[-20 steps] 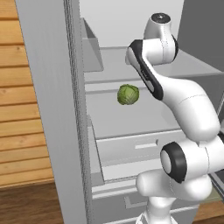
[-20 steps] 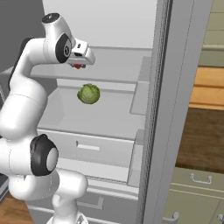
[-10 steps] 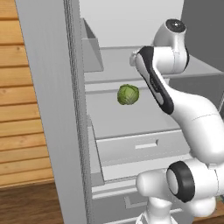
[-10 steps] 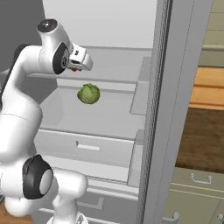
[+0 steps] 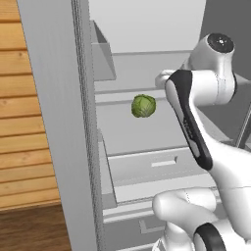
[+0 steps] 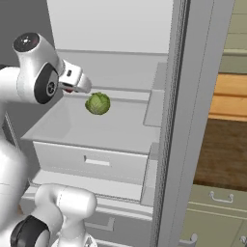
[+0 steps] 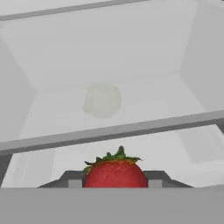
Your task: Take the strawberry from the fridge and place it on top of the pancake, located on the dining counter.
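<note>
The strawberry [image 7: 114, 173], red with a green leafy cap, sits between the two dark fingertips of my gripper [image 7: 114, 180], which is shut on it. In the right base view the gripper [image 6: 72, 87] hangs just left of the cabbage, and a bit of red from the strawberry [image 6: 69, 89] shows under the hand. From the left base, the hand [image 5: 164, 78] is in front of the fridge [image 5: 54, 122] opening, at the level of the upper shelf. The fridge doors stand open. The pancake and the dining counter are out of view.
A green cabbage [image 5: 143, 106] [image 6: 98, 103] lies on the white shelf [image 6: 111, 128] and shows pale [image 7: 102, 100] in the hand view. Below it are two drawers [image 5: 152, 164]. Door bins [image 5: 100, 56] jut from the open doors. Wooden wall [image 5: 19, 147] lies left, cabinets [image 6: 217, 202] right.
The hand with the strawberry has drawn back and down, out from the shelf, while the arm's elbow swung outward. The cabbage and the fridge have stayed put.
</note>
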